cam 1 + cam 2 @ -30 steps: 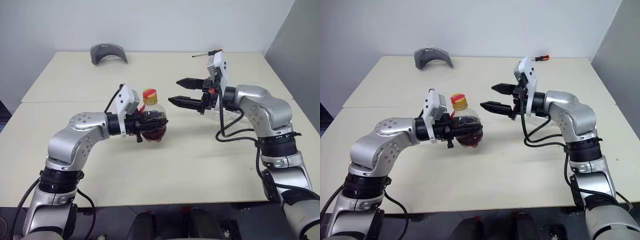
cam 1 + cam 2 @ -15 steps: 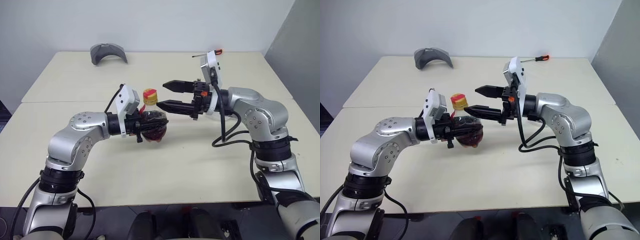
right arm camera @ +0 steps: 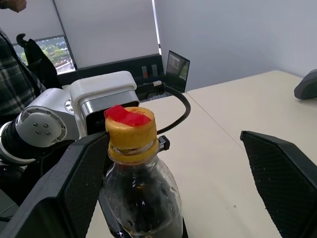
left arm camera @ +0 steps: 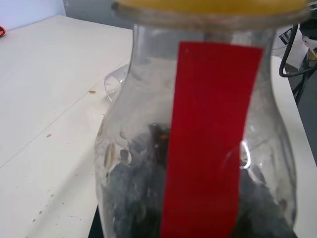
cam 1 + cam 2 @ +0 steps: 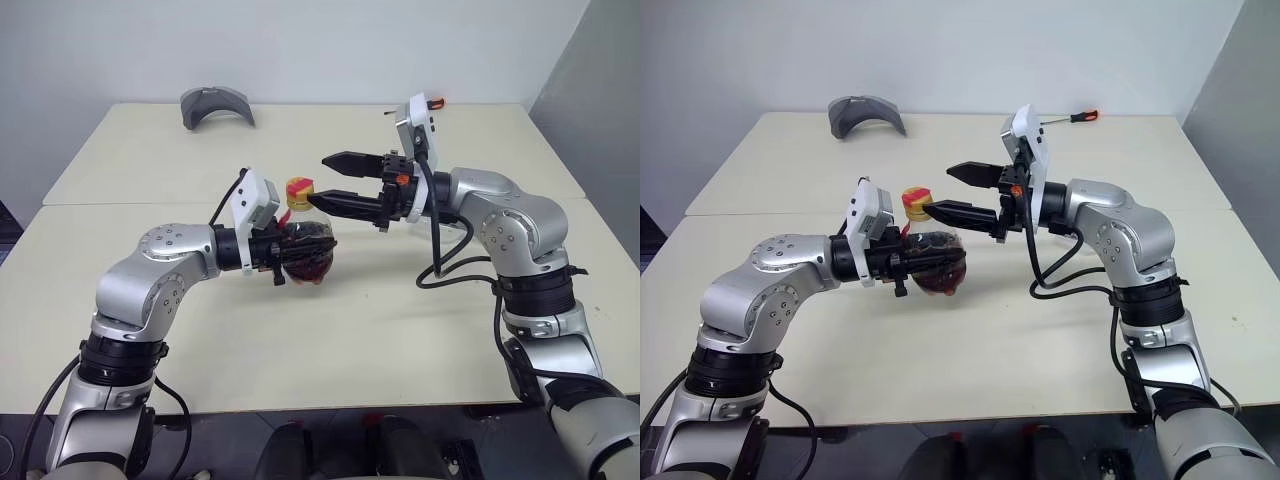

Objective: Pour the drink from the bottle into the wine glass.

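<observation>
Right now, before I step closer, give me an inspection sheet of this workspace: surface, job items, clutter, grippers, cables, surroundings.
Surface: cream table, two tops butted together.
Job's things: bottle upright, yellow cap on, dark drink in its belly.
Clutter: grey curved piece and screwdriver near the far edge.
Grippers: left gripper jaws shut on the bottle's belly; right gripper jaws open, flanking the cap.
Cables: black cable looping off the right wrist.
Surroundings: pale walls; a person's plaid sleeve in the right wrist view.
</observation>
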Controlling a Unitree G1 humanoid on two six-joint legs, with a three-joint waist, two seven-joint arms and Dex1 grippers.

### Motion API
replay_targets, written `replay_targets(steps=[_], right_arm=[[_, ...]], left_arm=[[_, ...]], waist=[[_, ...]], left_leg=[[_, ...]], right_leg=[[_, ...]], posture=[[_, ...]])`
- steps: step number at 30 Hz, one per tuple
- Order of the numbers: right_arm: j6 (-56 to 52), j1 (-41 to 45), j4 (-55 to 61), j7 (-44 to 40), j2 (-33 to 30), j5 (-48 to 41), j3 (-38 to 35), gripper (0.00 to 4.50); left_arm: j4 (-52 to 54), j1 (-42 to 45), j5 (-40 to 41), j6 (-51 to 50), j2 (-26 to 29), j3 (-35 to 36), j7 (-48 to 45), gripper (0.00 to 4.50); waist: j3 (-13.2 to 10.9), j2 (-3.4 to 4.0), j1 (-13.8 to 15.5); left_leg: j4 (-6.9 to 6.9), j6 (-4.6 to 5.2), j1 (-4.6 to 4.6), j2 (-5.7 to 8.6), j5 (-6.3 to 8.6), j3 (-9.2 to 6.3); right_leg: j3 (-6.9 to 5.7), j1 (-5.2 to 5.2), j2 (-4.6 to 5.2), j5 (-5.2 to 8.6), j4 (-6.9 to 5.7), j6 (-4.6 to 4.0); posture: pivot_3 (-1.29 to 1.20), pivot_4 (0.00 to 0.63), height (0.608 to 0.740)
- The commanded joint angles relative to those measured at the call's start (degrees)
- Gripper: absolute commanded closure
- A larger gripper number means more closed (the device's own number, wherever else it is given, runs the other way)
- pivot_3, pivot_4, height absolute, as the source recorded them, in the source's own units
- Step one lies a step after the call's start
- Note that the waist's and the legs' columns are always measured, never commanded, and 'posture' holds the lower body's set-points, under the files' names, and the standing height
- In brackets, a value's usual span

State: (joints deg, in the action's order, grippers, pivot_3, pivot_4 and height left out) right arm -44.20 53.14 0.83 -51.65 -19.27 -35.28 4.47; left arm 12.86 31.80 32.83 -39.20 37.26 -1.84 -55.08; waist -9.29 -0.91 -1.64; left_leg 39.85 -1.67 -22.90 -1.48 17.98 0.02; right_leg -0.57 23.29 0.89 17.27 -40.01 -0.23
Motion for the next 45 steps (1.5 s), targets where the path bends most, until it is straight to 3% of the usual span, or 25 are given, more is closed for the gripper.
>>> replay_targets(steps=[1, 19, 22, 28, 30, 39, 45], right_arm=[[0.46, 1.84, 1.23, -0.57, 0.23, -1.0, -0.98, 0.0], [-3.17, 2.24, 3.46, -1.48, 2.42, -4.41, 0.19, 0.0], [-3.09, 2.12, 3.23, -1.94, 2.65, -4.2, 0.74, 0.61], [-2.19, 2.56, 2.04, -2.3, 3.17, -3.71, 1.47, 2.79], [-1.81, 2.74, 1.7, -2.34, 3.39, -3.58, 1.62, 3.3], [-0.63, 3.76, 0.65, -4.55, 3.73, -3.67, 1.0, 3.29], [1.31, 4.06, 0.71, -17.83, -1.37, -3.61, 4.72, 3.29]], left_arm=[[1.51, 1.08, 0.44, 1.81, -0.29, 1.29, -0.26, 3.4], [1.64, 0.8, 0.38, 1.99, -0.31, 1.17, -0.06, 3.4], [2.17, 0.35, 0.56, 1.78, -0.21, 1.27, 0.08, 3.4], [2.45, 0.25, 0.62, 1.63, -0.06, 1.46, 0.26, 3.4], [2.59, 0.16, 0.62, 1.58, -0.02, 1.53, 0.31, 3.4], [3.33, -0.31, 1.2, 1.16, 0.27, 1.75, 0.5, 3.4], [10.1, -6.82, 4.68, -0.65, 4.06, 3.8, -2.05, 3.4]], waist=[[0.0, 0.0, 0.0], [0.0, 0.0, 0.0], [0.0, 0.0, -0.01], [0.0, 0.0, 0.0], [0.0, 0.0, -0.01], [0.0, 0.0, -0.01], [0.0, 0.01, -0.14]], left_leg=[[0.0, 0.0, 0.0, 0.0, 0.0, 0.0], [0.0, 0.0, 0.0, 0.0, 0.0, -0.01], [0.0, 0.0, 0.0, 0.0, 0.0, -0.01], [0.0, 0.0, 0.0, 0.0, 0.0, 0.0], [0.0, 0.0, 0.0, 0.0, 0.0, -0.01], [0.0, 0.0, 0.0, 0.0, 0.0, -0.01], [-0.02, 0.0, 0.01, -0.01, 0.0, 0.01]], right_leg=[[0.0, 0.0, 0.0, 0.0, 0.0, 0.0], [0.0, 0.0, 0.0, 0.0, 0.0, 0.0], [0.0, 0.0, 0.0, 0.0, 0.0, 0.0], [0.0, 0.0, 0.0, 0.0, 0.0, 0.0], [0.0, 0.0, 0.0, 0.0, 0.0, 0.0], [0.0, 0.0, 0.0, 0.0, 0.0, 0.0], [0.01, 0.0, 0.0, 0.0, 0.03, 0.0]], posture=[[0.0, 0.15, 0.74], [0.0, 0.15, 0.74], [0.0, 0.15, 0.74], [0.0, 0.15, 0.74], [0.0, 0.15, 0.74], [0.0, 0.15, 0.74], [0.0, 0.15, 0.74]])
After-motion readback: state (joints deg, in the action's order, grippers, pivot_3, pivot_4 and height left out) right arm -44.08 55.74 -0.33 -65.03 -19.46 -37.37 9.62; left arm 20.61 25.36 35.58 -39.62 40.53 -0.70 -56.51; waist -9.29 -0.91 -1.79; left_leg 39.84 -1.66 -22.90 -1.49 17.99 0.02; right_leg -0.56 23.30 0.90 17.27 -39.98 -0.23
